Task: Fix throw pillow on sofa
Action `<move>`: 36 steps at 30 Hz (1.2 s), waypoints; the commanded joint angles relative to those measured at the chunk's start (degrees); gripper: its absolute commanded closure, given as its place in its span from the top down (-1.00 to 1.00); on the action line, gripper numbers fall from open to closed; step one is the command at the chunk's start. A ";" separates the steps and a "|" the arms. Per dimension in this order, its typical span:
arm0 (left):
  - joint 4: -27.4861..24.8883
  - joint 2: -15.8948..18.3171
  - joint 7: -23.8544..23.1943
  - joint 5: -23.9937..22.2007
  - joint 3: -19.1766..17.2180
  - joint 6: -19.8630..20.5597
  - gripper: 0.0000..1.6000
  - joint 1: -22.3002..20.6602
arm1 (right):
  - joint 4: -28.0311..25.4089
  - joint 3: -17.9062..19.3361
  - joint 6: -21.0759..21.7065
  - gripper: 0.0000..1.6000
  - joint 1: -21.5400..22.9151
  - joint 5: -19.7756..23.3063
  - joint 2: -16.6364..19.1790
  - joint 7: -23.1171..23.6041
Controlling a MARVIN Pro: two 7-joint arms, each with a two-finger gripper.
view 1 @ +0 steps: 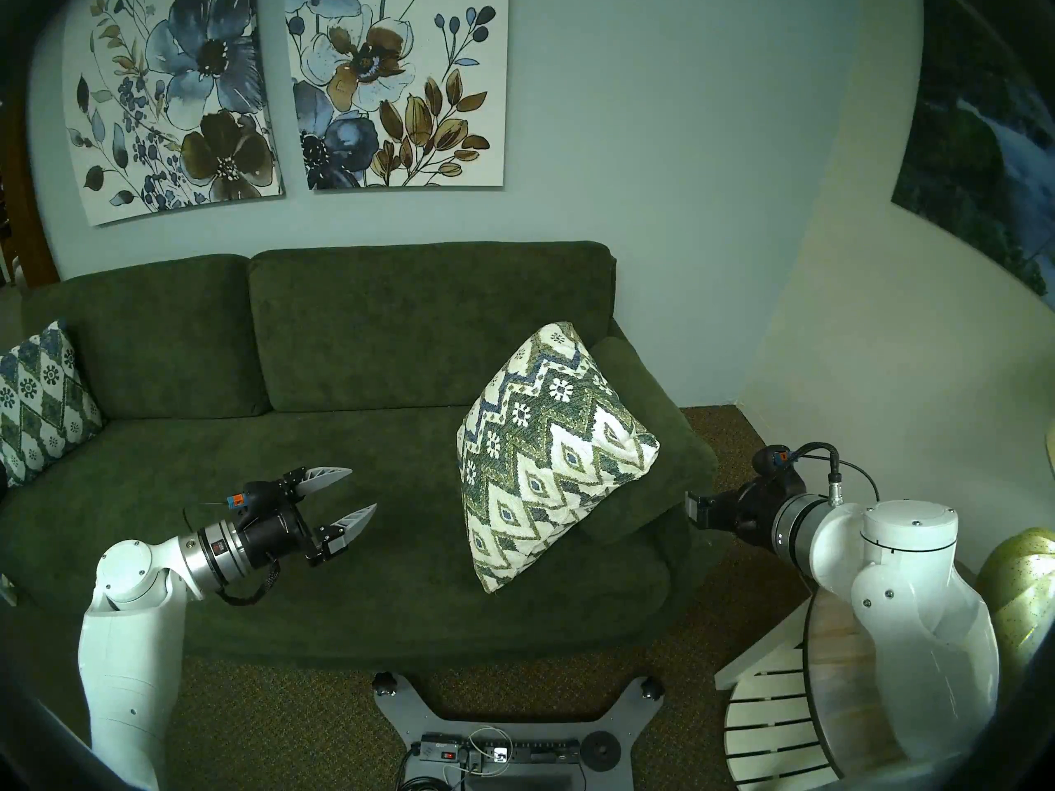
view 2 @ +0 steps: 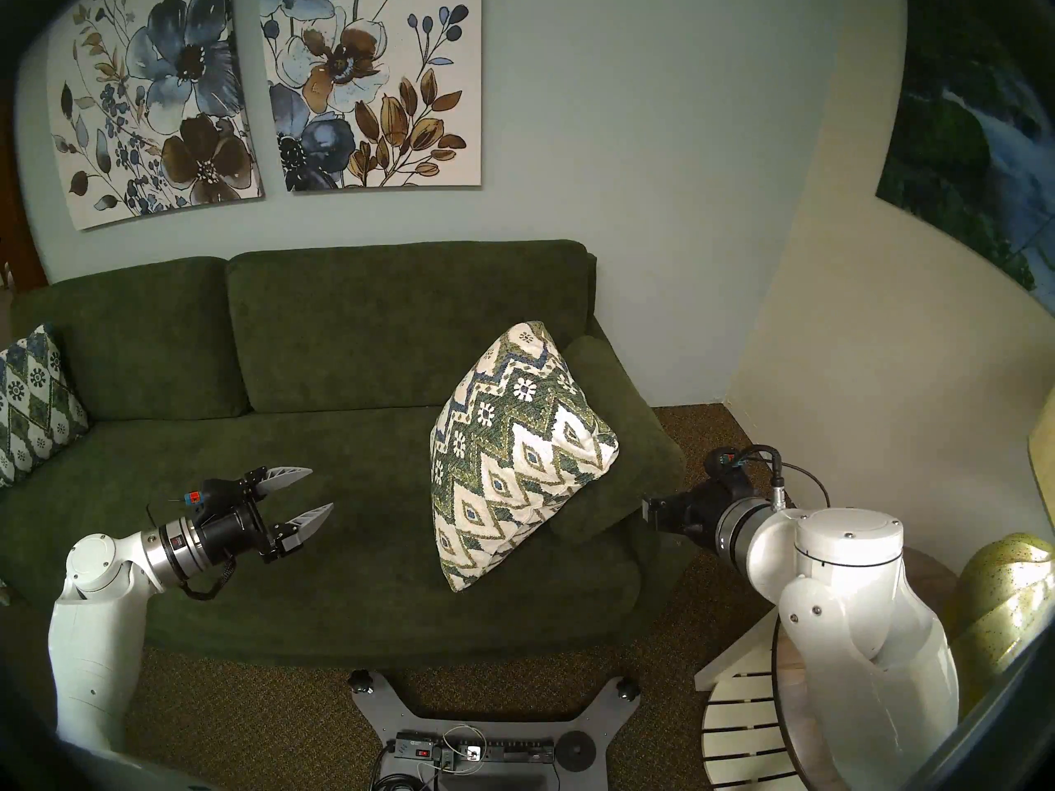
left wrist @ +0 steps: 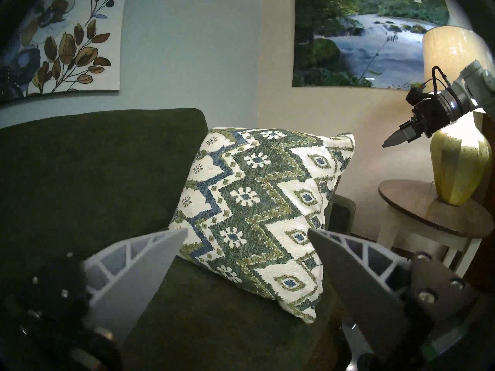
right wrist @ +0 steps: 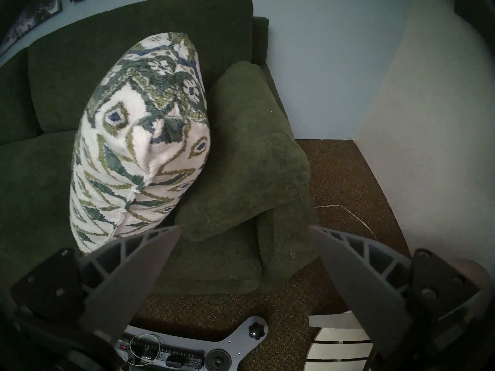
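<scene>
The throw pillow (view 1: 548, 459), cream with green and blue zigzag bands, stands tilted on one corner at the right end of the dark green sofa (view 1: 342, 344). It leans against the padded right armrest (view 1: 651, 407). It also shows in the left wrist view (left wrist: 257, 201) and the right wrist view (right wrist: 139, 137). My left gripper (view 1: 363, 487) is open and empty above the seat, left of the pillow and apart from it. My right gripper (right wrist: 244, 228) is open and empty, outside the armrest, right of the pillow; its fingertips are hidden in the head views.
A second, bluer diamond-patterned pillow (view 1: 40, 402) leans at the sofa's left end. A round side table (left wrist: 428, 209) with a yellow-green lamp (left wrist: 458, 169) stands right of the sofa, under my right arm. My base plate (view 1: 514, 733) with a power strip is on the carpet in front.
</scene>
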 commanded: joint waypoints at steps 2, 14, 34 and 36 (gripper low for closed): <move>-0.22 -0.08 -0.64 -0.78 -0.23 -1.57 1.00 -1.34 | -1.19 1.16 -0.73 1.00 4.90 4.60 2.00 7.05; 0.49 -0.36 -1.67 -1.02 -0.45 -2.68 1.00 -1.85 | 1.16 -2.40 0.42 1.00 12.22 8.98 3.47 10.39; 0.68 -0.66 -2.18 -0.74 -0.73 -2.89 1.00 -2.09 | 9.10 -12.26 -1.50 1.00 24.58 5.62 1.25 3.34; 0.70 -0.69 -2.22 -0.73 -0.75 -2.90 1.00 -2.12 | 10.44 -13.16 -1.39 1.00 25.56 5.24 1.02 3.21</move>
